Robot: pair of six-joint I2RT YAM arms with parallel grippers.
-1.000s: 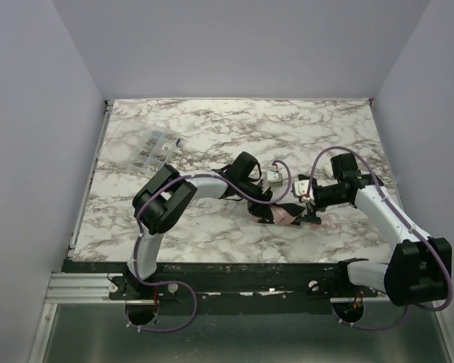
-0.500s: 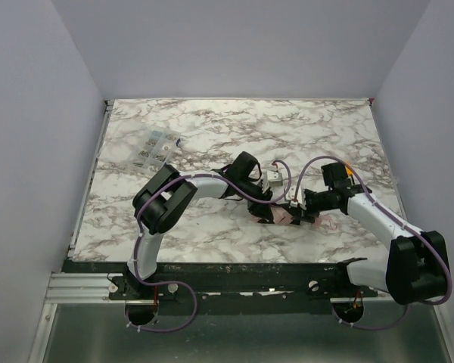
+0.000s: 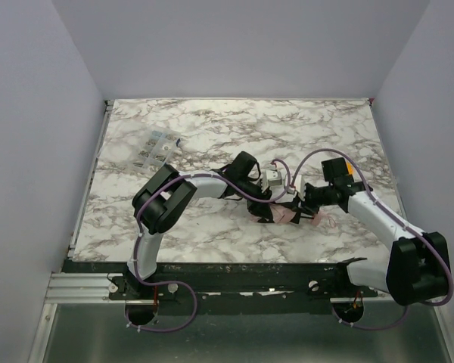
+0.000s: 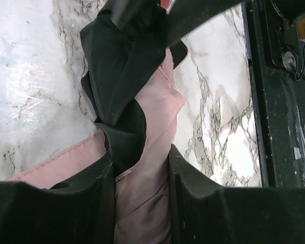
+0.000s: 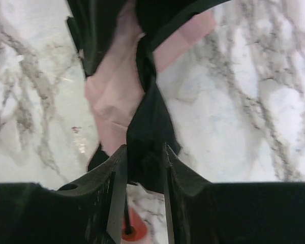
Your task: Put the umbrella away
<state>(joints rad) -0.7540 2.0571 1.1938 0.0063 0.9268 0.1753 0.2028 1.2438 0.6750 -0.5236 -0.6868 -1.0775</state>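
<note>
Pink, likely limp umbrella cloth sits clamped between left gripper jaws; right gripper jaws are part open at its sturdier black band.

Matt pink cloth umbrella; glossy marble-look table (smooth)

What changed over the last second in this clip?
The right arm dropped and reached left, and the right fingers narrowed to part open over black fabric of the umbrella. The left fingers kept gripping its pink fabric; it stayed put on the table.
</note>
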